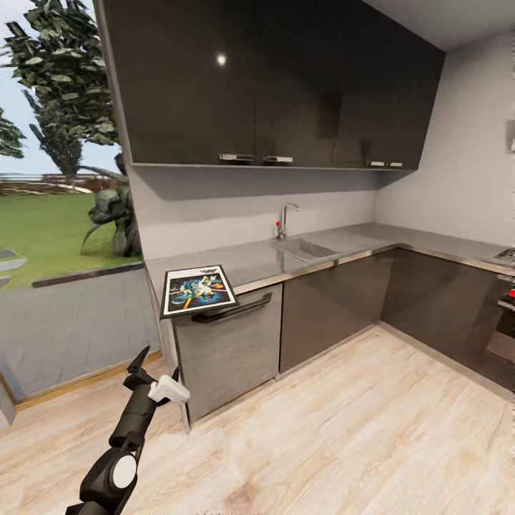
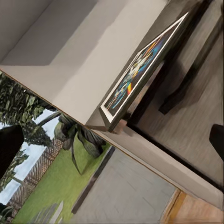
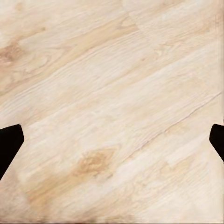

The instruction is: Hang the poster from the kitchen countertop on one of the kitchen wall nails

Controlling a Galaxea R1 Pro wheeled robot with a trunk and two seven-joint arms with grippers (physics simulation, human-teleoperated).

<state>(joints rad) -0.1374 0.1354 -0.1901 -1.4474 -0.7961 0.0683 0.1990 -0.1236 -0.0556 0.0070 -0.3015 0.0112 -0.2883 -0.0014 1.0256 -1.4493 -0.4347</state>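
The poster (image 1: 198, 289) lies flat at the left end of the kitchen countertop (image 1: 250, 259), its near edge slightly over the front lip. It has a black frame, a white border and colourful artwork. My left gripper (image 1: 156, 365) hangs open below and to the left of it, above the floor and short of the cabinet front. From the left wrist view the poster (image 2: 140, 65) is seen at a steep slant on the grey countertop (image 2: 79, 60), between the spread fingers of the left gripper (image 2: 112, 144). My right gripper (image 3: 112, 140) is open over bare wooden floor.
A sink (image 1: 304, 248) and chrome tap (image 1: 285, 218) sit further along the worktop. Dark wall cabinets (image 1: 286, 86) hang above it. A dishwasher door with a black handle (image 1: 232, 307) is under the poster. A large window (image 1: 57, 214) is at left, a cooker (image 1: 504, 286) at right.
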